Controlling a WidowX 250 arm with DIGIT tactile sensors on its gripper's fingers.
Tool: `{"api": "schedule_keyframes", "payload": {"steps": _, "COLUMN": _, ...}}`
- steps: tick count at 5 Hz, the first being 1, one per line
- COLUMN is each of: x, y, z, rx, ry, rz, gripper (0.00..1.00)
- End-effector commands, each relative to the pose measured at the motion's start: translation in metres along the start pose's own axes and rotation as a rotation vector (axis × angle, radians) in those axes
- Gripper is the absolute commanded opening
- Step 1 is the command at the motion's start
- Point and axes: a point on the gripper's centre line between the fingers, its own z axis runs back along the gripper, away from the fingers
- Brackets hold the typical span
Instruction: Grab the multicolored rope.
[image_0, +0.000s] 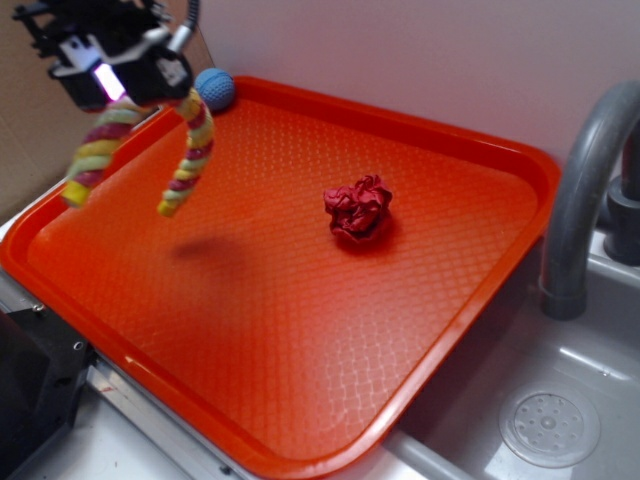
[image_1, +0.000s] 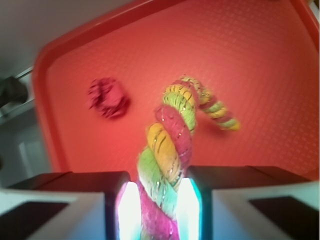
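Observation:
The multicolored rope (image_0: 190, 160), twisted from yellow, pale green and maroon-pink strands, hangs in the air above the orange tray (image_0: 300, 330) at its far left. My gripper (image_0: 130, 85) is shut on the rope's middle, and both ends droop down on either side, off the tray surface. In the wrist view the rope (image_1: 172, 135) is pinched between the two bright pads (image_1: 127, 207), and its free end curls away over the tray (image_1: 260, 65).
A dark red wrinkly wad (image_0: 358, 210) lies near the tray's middle. A small blue ball (image_0: 215, 88) rests at the tray's back left corner. A grey faucet (image_0: 590, 190) and sink with a drain (image_0: 548, 425) stand to the right.

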Motion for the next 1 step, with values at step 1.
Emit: {"api": "schedule_keyframes", "payload": {"steps": 1, "x": 0.0186, "y": 0.0147, "z": 0.0201, "rx": -0.068, "ry": -0.033, "rz": 0.054, "gripper": 0.0}}
